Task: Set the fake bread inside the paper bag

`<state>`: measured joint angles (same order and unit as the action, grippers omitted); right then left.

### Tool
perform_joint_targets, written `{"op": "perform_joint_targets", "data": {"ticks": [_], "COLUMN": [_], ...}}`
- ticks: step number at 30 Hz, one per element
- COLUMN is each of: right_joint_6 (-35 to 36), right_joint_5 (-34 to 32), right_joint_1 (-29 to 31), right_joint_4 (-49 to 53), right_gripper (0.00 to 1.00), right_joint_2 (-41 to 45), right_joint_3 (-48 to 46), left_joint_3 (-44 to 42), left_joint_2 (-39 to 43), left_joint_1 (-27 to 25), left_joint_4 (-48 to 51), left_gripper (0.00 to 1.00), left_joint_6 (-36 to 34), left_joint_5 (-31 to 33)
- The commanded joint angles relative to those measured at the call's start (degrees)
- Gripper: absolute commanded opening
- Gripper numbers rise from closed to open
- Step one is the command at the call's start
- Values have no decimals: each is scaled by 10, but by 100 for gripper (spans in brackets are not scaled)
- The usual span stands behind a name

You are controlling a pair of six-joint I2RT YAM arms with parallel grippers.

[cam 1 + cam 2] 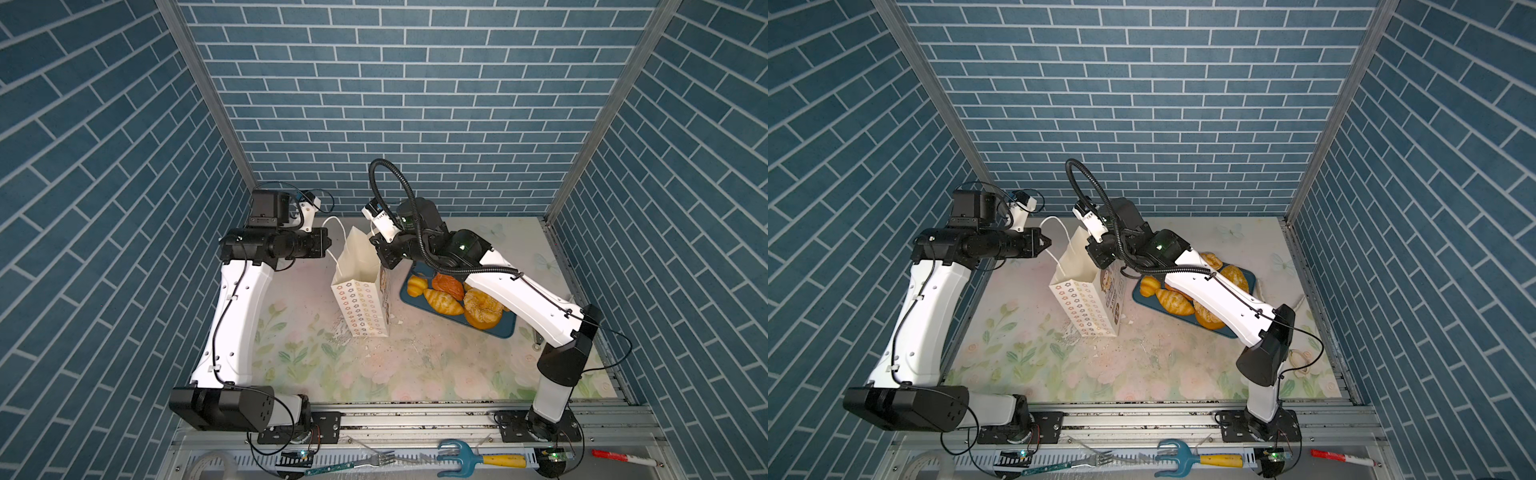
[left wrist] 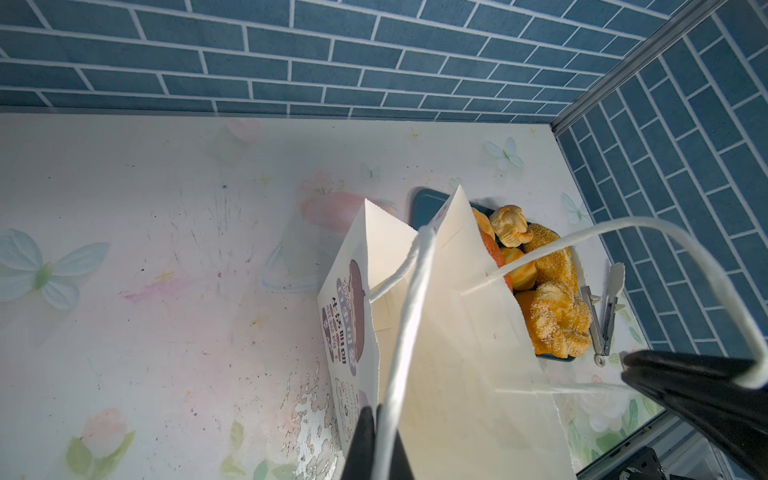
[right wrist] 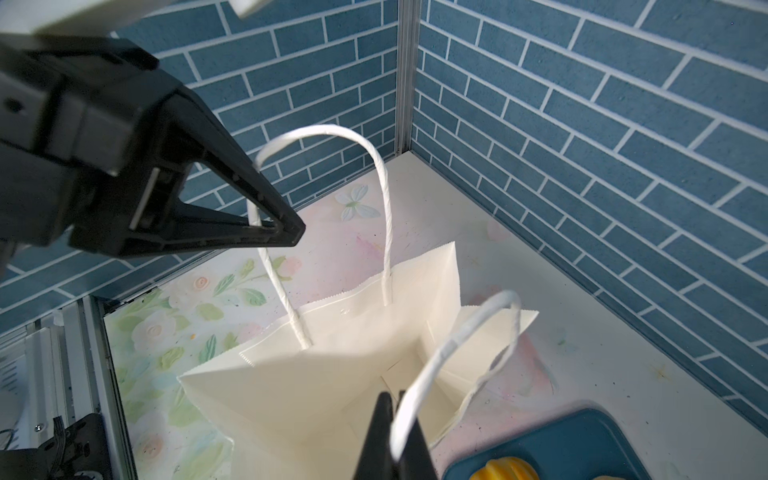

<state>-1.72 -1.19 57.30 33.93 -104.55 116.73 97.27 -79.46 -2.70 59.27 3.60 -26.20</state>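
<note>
1. My left jaws are fully closed, pinching the left cord handle (image 3: 376,166) of the paper bag (image 1: 360,307). In the left wrist view the white cord runs straight out from between them.
2. My right jaws are also fully closed, and they grip the right cord handle (image 3: 453,345). That loop arches up from the bag's opposite wall and ends in the pinch.
3. The paper bag is between my two sets of jaws and below them. It is upright, and the two handles are drawn apart so its mouth gapes wide.
4. The bag's flower-printed face points away from both jaws, toward my bases. Its bottom edge is down at the floral tabletop (image 1: 415,365). I cannot tell whether its weight rests there or on the cords.
5. The fake bread (image 1: 442,301) is outside the bag, heaped on a dark blue tray (image 1: 505,330). The tray is just beside the bag on my right jaws' side, lower than those jaws and partly under my right arm (image 1: 519,295).
6. A yellow ridged roll (image 3: 505,471) on the tray's corner shows close beside my right jaws in the right wrist view.
7. Metal tongs (image 2: 606,311) lie on the tabletop just past the tray, on its side away from both jaws.
</note>
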Motion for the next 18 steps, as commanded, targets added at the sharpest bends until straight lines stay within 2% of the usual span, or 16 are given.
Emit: {"op": "perform_joint_targets", "data": {"ticks": [1, 6, 8, 10, 12, 18], "right_joint_6": [-16, -15, -14, -10, -8, -1], "right_joint_5": [-11, -21, -25, -31, -40, -56], "right_joint_1": [4, 4, 3, 4, 3, 2], "right_joint_4": [-8, -7, -7, -5, -2, 12], "right_gripper": [0, 0, 8, 23, 37, 52], "right_joint_2": [4, 4, 6, 8, 12, 37], "right_joint_3": [1, -4, -5, -6, -5, -10], "left_joint_3": [8, -31, -40, -45, -48, -48], "left_joint_2": [-4, 23, 30, 36, 40, 48], "left_joint_1": [2, 2, 2, 2, 2, 2], "left_joint_4": [9, -9, -10, -12, -15, -25], "left_gripper": [0, 0, 0, 2, 7, 13], "left_joint_6": [-4, 9, 11, 16, 21, 29], "left_joint_5": [1, 10, 12, 12, 13, 12]}}
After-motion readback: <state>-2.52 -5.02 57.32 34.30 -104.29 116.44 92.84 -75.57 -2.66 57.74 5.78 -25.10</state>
